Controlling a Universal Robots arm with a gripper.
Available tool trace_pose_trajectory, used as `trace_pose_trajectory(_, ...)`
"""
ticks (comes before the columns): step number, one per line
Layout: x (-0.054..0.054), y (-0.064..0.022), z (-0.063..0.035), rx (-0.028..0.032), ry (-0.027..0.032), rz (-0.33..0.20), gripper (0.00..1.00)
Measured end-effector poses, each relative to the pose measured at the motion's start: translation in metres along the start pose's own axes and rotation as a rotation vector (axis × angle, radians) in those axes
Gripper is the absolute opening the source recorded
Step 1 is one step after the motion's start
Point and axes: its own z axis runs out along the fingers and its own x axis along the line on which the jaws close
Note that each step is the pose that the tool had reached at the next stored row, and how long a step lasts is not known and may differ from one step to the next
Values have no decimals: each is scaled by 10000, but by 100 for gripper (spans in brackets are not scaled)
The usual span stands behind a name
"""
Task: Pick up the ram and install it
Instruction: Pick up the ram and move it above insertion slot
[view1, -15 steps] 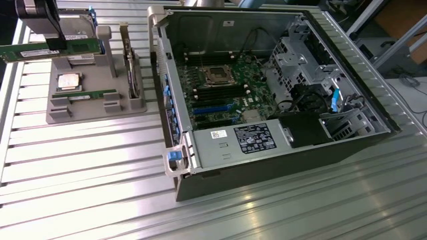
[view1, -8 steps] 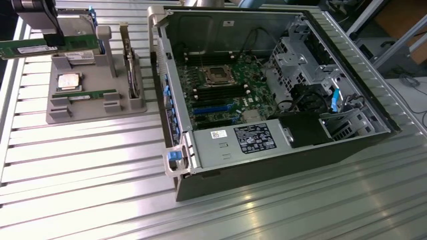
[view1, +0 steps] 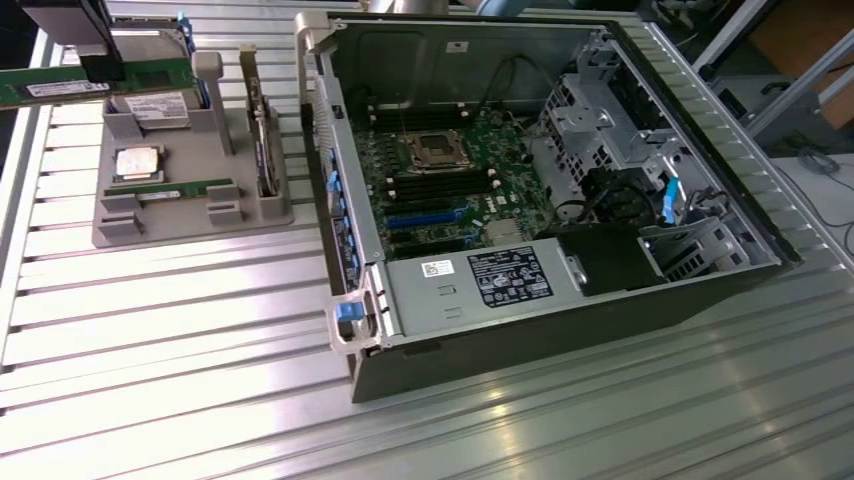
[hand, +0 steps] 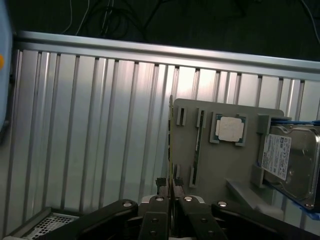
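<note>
Ram on edge, axis horizontal

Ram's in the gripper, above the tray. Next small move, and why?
Probably a short carry toward the exterior view's right, keeping height. The gripper is shut on the ram, held above the tray. The board's long black slots sit inside the open case, whose near wall stands between the two.
</note>
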Motion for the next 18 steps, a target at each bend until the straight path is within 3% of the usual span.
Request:
trace_pose_trajectory(13, 3, -12, -31, 0, 2, 0, 14)
trace_pose_trajectory(18, 8, -48, -33, -7, 59, 1, 14)
